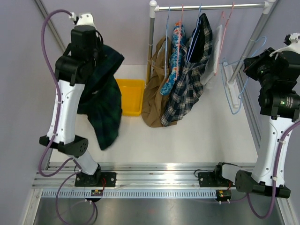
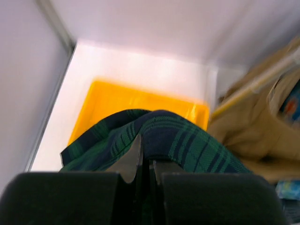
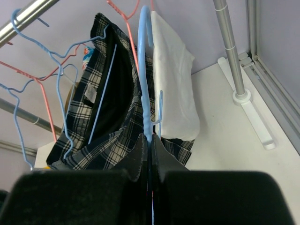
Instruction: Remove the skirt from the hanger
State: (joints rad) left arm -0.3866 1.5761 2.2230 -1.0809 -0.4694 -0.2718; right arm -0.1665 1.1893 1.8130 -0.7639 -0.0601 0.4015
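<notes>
Left fingers point(image 2: 132, 159) are pinched shut on a fold of the dark green tartan skirt point(image 1: 105, 108), which hangs well out to the left of the rail point(image 1: 211, 6). It is close to the yellow bin point(image 1: 131, 96) beside the rail's left post, and we judge it is held there ready to be dropped in. Our right fingers point(image 3: 165, 164) are closed on the wire of a bare blue hanger point(image 3: 145, 84), held below the rail's right end and off it. We take that to be a hanger pulled clear of clothing rather than one about to be hung. Another piece point(image 1: 154, 89), tan and pleated, is the leftmost garment on the rail, on its light-blue hanger point(image 1: 167, 33), with the hem sagging onto the table point(image 1: 201, 136) beneath because the cloth is long. To its right along the rail hang a blue floral garment point(image 1: 176, 56), a black-and-white plaid garment point(image 1: 187, 89), a white cloth point(image 3: 173, 89) and pink hangers point(image 1: 225, 28). With both pairs of fingers occupied, we judge the skirt already off its hanger. A small grey tag point(image 3: 90, 95) is sewn inside the plaid garment, but we can read no writing or brand anywhere.
</notes>
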